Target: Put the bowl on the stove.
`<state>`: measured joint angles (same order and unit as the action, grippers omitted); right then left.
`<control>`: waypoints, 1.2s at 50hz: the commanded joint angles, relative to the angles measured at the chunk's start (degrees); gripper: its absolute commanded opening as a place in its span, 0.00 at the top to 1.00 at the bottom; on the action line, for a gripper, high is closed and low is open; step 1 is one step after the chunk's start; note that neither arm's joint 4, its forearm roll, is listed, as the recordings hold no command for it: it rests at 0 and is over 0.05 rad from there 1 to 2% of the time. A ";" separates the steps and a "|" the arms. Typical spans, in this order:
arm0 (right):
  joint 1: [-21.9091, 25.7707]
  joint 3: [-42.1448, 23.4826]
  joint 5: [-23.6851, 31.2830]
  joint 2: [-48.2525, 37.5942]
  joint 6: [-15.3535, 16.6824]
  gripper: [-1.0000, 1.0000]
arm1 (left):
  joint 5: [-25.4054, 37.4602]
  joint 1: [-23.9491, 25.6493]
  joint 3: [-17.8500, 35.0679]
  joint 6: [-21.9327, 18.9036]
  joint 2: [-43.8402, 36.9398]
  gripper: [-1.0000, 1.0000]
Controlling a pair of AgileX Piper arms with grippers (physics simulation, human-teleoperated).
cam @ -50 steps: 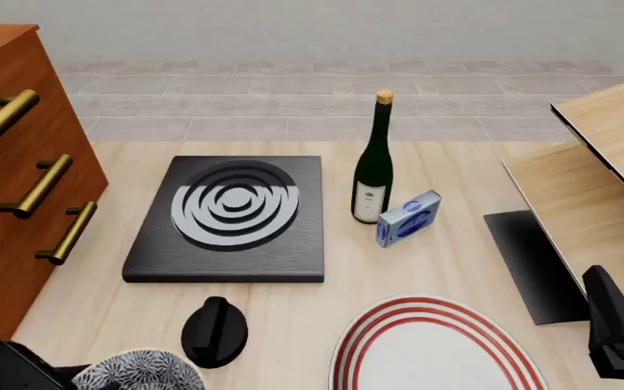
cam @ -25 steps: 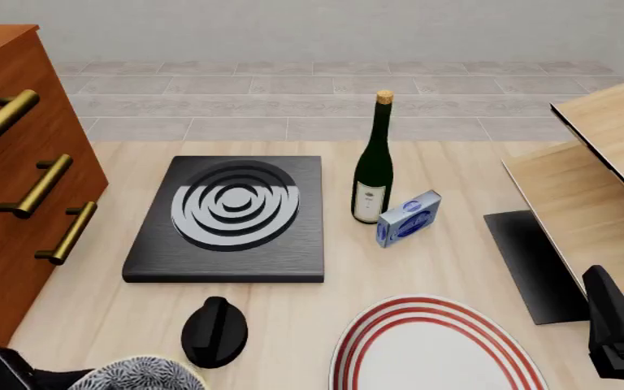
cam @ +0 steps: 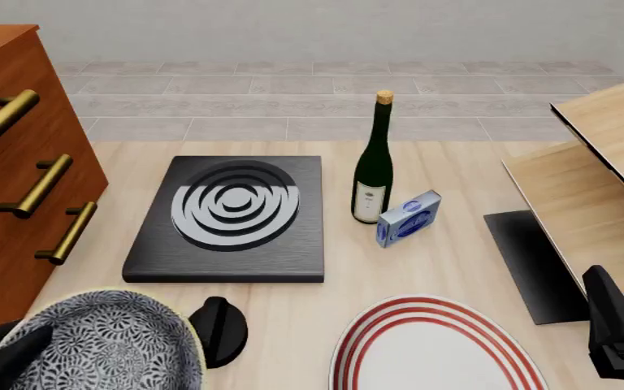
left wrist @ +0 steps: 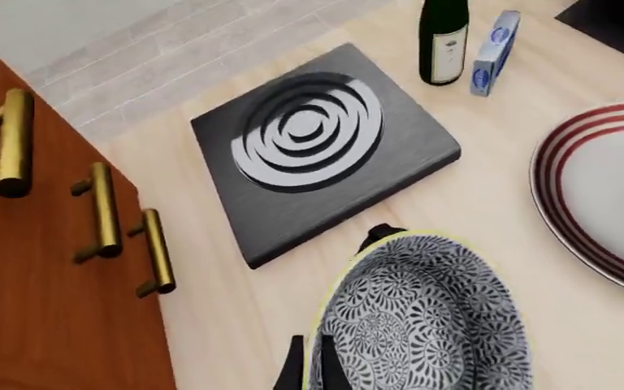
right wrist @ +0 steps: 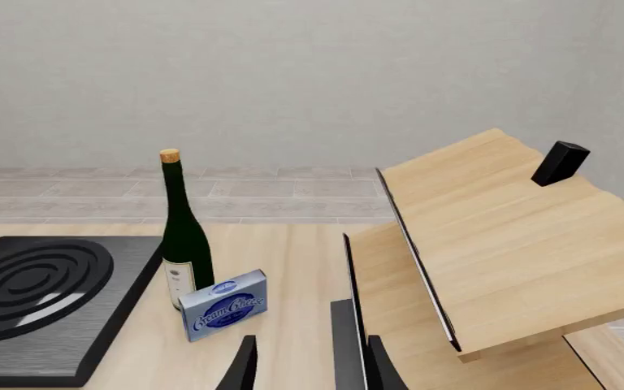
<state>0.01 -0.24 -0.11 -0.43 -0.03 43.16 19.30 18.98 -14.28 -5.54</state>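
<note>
The bowl (cam: 106, 345) runs off the front view's lower edge and covers part of the knob (cam: 222, 329); the plate (cam: 431, 345) is cropped too.

- bowl (cam: 111, 345) raised since earlier frames, far more of its patterned inside in front view.
- left gripper (left wrist: 309, 366) risen with it, pinching the rim.

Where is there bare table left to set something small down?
Bare wood shows between the stove and the red-ringed plate, also behind the stove and bottle toward the floor tiles. It is crowded at the near left, where the bowl overlaps the knob beside the drawers.
</note>
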 commanded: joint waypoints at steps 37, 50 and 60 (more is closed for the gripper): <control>0.00 0.00 0.00 -0.01 0.02 0.00 | -32.50 -2.73 2.30 38.80 -12.03 1.00; 0.00 0.00 0.00 0.00 0.00 0.00 | -40.55 -2.73 3.16 46.98 -18.40 1.00; 0.00 0.00 0.00 0.00 0.02 0.00 | -45.36 -2.80 6.92 49.95 -26.39 1.00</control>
<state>0.00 -0.24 -0.11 -0.43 -0.03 3.38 16.33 22.99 32.04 -25.06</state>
